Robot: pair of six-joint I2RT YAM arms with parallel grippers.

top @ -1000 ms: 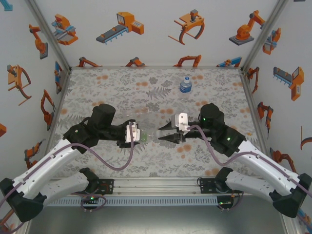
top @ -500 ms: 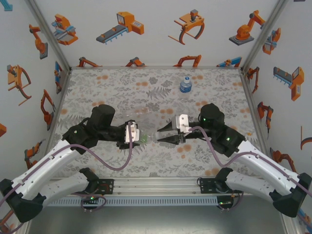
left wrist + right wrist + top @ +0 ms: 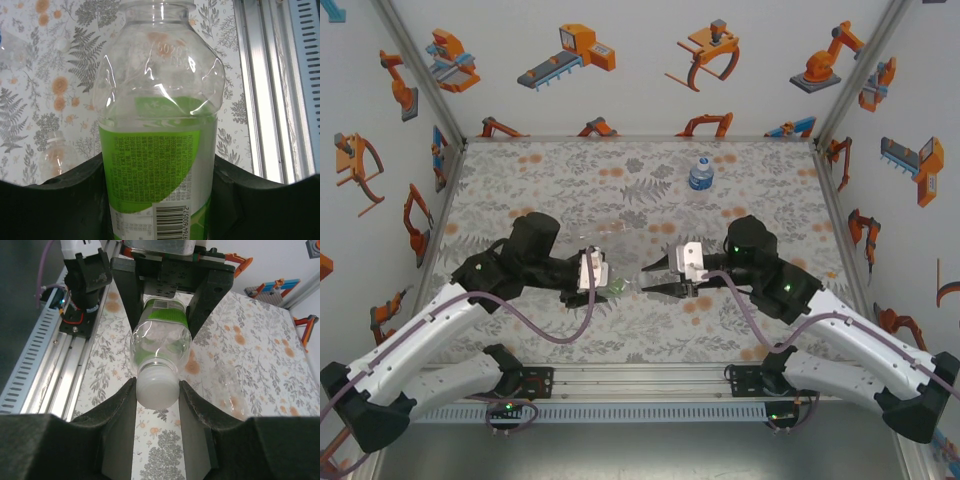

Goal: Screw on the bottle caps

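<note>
My left gripper (image 3: 603,272) is shut on the green-label bottle (image 3: 160,100), holding it tilted above the table with its neck toward the right arm. In the left wrist view the dark fingers (image 3: 65,200) press both sides of the label. My right gripper (image 3: 157,384) is shut on a white bottle cap (image 3: 157,387) that sits on this bottle's neck. The two grippers meet at mid-table (image 3: 642,280). The blue-label bottle (image 3: 700,172) stands upright at the back with a cap on. The plain clear bottle (image 3: 235,390) lies on the table beside them.
The floral tablecloth (image 3: 540,170) covers the table. A metal rail (image 3: 640,385) with the arm bases runs along the near edge. Walls printed with orange robots enclose the left, back and right sides.
My right gripper has shifted slightly left toward the bottle neck and its wrist has turned a little with the cap in its grip. The left gripper keeps the bottle still.
</note>
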